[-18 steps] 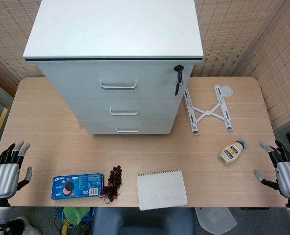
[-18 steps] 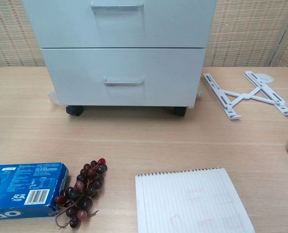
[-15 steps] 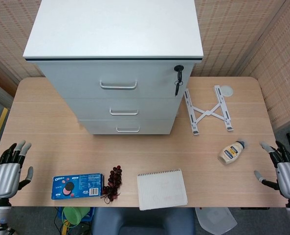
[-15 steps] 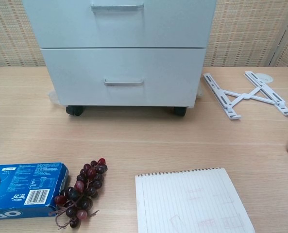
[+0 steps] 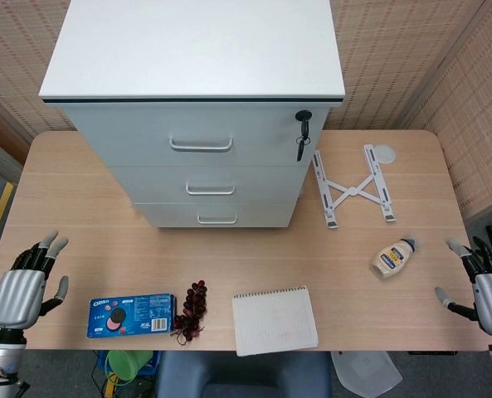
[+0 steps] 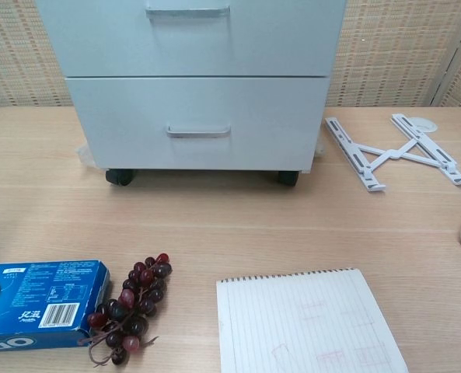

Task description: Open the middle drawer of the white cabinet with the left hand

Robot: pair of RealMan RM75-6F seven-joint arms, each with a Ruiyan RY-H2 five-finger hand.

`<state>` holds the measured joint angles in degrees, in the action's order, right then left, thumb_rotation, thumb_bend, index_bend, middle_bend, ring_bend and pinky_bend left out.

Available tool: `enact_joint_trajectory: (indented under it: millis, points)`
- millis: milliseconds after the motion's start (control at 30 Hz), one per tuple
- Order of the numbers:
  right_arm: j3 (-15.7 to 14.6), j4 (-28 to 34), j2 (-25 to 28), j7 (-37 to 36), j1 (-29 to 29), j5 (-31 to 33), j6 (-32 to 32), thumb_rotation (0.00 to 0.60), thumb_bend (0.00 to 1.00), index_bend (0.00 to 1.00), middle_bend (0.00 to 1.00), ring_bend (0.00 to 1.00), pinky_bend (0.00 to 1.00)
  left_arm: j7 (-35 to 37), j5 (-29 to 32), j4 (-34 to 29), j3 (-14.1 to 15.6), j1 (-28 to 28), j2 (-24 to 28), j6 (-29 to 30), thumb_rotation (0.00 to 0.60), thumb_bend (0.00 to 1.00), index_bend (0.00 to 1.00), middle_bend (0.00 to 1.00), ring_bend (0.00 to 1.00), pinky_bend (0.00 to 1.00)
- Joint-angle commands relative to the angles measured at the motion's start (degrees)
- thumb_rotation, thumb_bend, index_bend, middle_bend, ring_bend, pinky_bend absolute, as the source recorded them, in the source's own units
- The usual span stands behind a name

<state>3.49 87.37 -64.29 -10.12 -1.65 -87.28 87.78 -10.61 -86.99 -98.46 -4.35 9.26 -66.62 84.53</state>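
task stage: not begun in effect; all three drawers of the white cabinet (image 5: pixel 197 108) sit flush and closed.
cabinet position: stands at the back middle of the bench (image 5: pixel 378 249), front facing the robot, on small dark casters visible in the chest view.
middle drawer (image 5: pixel 210 183): closed; its handle (image 5: pixel 210 191) is untouched, nothing near it.
other drawers: top drawer above carries a key in its lock (image 5: pixel 302 133) at the right; bottom drawer below is also closed.
left hand (image 5: pixel 26 286): at the near left edge of the bench, well apart from the cabinet, fingers spread and holding nothing.
right hand (image 5: pixel 486 286): at the near right edge, fingers apart, empty; it has no part in this task.
chest view: neither hand shows here; only the lower two drawer fronts are in frame.
clutter between hand and cabinet: blue cookie box (image 5: pixel 132 314) and a bunch of dark grapes (image 5: pixel 192 309) lie near the front edge, just right of the left hand; the path straight toward the drawer front looks free of them.
other items: notepad (image 5: pixel 275 320), folding stand (image 5: pixel 353 186), squeeze bottle (image 5: pixel 392 258), all right of centre.
remaining, as judged: reach the left hand forward and rightward to the middle handle, hook fingers behind it, pull toward the robot.
risk: cabinet on casters may roll with the pull.
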Motion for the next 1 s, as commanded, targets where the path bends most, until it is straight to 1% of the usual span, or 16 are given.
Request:
enact_joint_trajectory:
  millis: [33, 100, 133, 200, 333, 500, 633, 800, 1000]
  points:
    - [-0.27, 0.23, 0.08, 0.26, -0.06, -0.05, -0.45, 0.600, 0.20, 0.12, 0.23, 0.08, 0.17, 6.64, -3.93, -0.11, -0.70, 3.07, 1.10, -1.91, 0.600, 0.48, 0.16, 0.52, 0.58, 0.72]
    - [-0.63, 0.46, 0.17, 0.50, -0.16, 0.07, -1.26, 0.600, 0.20, 0.12, 0.23, 0.08, 0.17, 8.99, -4.86, -0.52, -0.87, 4.66, 1.85, -3.71, 0.600, 0.48, 0.17, 0.64, 0.70, 0.84]
    - [-0.80, 0.66, 0.26, 0.68, -0.25, 0.20, -1.77, 0.600, 0.20, 0.12, 0.23, 0.08, 0.17, 10.26, -5.33, -0.74, -1.16, 5.86, 2.29, -5.00, 0.600, 0.48, 0.17, 0.68, 0.74, 0.88]
    - [-0.87, 0.91, 0.34, 0.81, -0.37, 0.30, -2.17, 0.600, 0.20, 0.12, 0.23, 0.08, 0.17, 11.66, -6.06, -1.06, -1.80, 7.75, 2.73, -6.66, 0.600, 0.48, 0.17, 0.73, 0.79, 0.92]
    - [-0.68, 1.41, 0.58, 1.13, -0.68, 0.07, -2.23, 0.600, 0.20, 0.12, 0.23, 0.08, 0.17, 14.50, -7.19, -1.87, -3.87, 12.11, 2.35, -9.55, 0.600, 0.55, 0.17, 0.81, 0.89, 1.00]
    - [-0.59, 1.78, 0.84, 1.44, -0.91, -0.07, -2.32, 0.600, 0.20, 0.12, 0.23, 0.08, 0.17, 15.21, -7.06, -3.08, -5.80, 17.10, 1.95, -14.15, 0.600, 0.61, 0.16, 0.87, 0.95, 1.00]
    - [-0.62, 1.95, 0.95, 1.60, -0.89, 0.02, -2.34, 0.600, 0.20, 0.12, 0.23, 0.08, 0.17, 14.07, -6.37, -4.23, -6.99, 20.17, 1.12, -16.74, 0.600, 0.62, 0.15, 0.89, 0.97, 1.00]
    - [-0.60, 1.96, 1.04, 1.62, -0.91, 0.16, -2.44, 0.600, 0.20, 0.12, 0.23, 0.08, 0.17, 11.98, -2.20, -5.73, -8.98, 23.53, -0.51, -20.15, 0.600, 0.63, 0.13, 0.91, 0.99, 1.00]
    - [-0.67, 1.73, 1.09, 1.36, -0.92, 0.27, -2.60, 0.600, 0.20, 0.12, 0.23, 0.08, 0.17, 6.21, 5.16, -8.30, -11.37, 26.63, -2.00, -23.28, 0.600, 0.63, 0.10, 0.91, 1.00, 1.00]
